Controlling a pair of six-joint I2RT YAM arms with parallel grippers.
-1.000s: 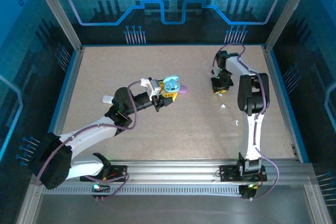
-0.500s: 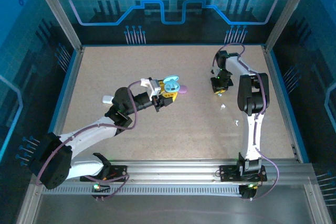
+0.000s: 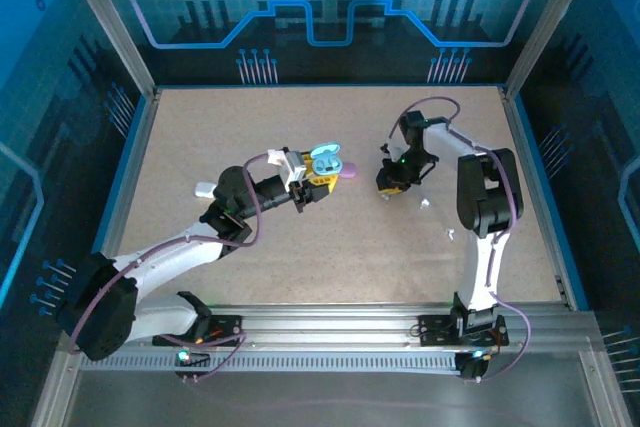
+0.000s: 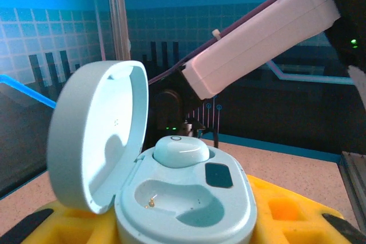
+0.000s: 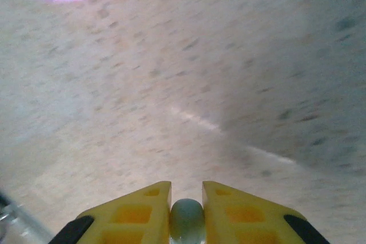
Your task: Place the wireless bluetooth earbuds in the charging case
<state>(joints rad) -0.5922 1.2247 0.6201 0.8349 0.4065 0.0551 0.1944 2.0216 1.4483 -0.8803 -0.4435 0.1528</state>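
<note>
Teal case [image 4: 237, 201] open, one earbud [image 4: 181, 151] seated inside.

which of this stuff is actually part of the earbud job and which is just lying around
In the job: teal charging case, lid open, held in the left tool; seated earbud in its far slot; pale earbud pinched in the right tool.
Lying about: purple rounded piece beside the case; two small white bits on the table, too small to identify.
</note>
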